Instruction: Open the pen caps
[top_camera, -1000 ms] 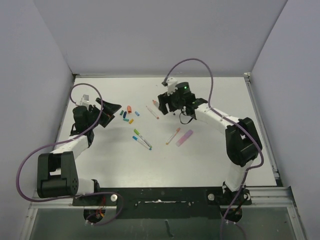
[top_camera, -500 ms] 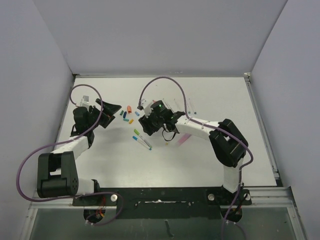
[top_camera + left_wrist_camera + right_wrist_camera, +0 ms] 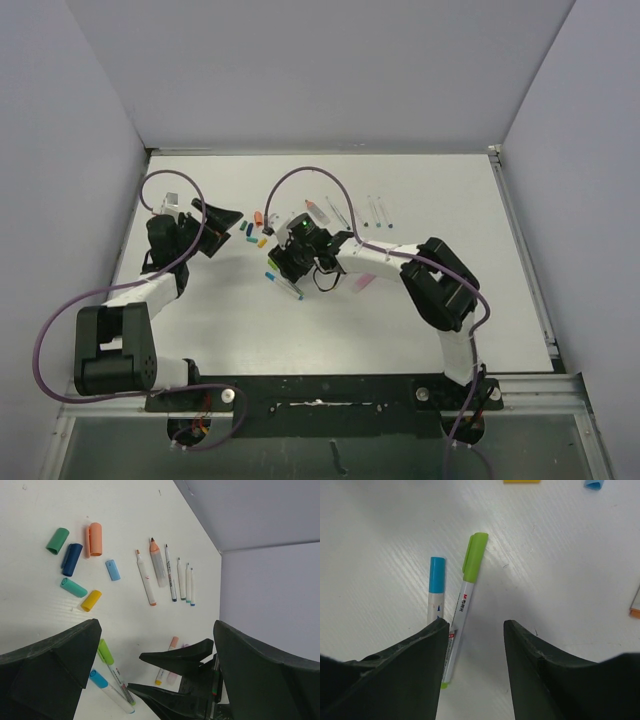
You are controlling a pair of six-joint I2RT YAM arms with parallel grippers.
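Observation:
Two capped pens lie side by side on the white table, one with a green pen cap point(image 3: 475, 552) and one with a blue pen cap point(image 3: 437, 570). My right gripper point(image 3: 472, 625) hangs just above their barrels, open; the green pen's barrel runs beside its left finger point(image 3: 427, 650). In the top view the green cap and the blue cap point(image 3: 271, 277) show beside the right gripper. My left gripper point(image 3: 224, 228) is wide open at the left with nothing in it. Its camera shows the green cap point(image 3: 105, 651) and the blue cap point(image 3: 98, 678).
Several loose caps point(image 3: 73, 587) in teal, dark blue, orange point(image 3: 94, 539), light blue and yellow point(image 3: 91, 600) lie left of centre. A row of uncapped pens point(image 3: 170, 572) lies farther back. A pink marker point(image 3: 365, 281) and an orange-tipped pen point(image 3: 167, 660) rest under the right arm.
My right arm has swung left and toward the near side, from the uncapped pens to above the green and blue capped pens, and its jaws have narrowed. The left arm has stayed still.

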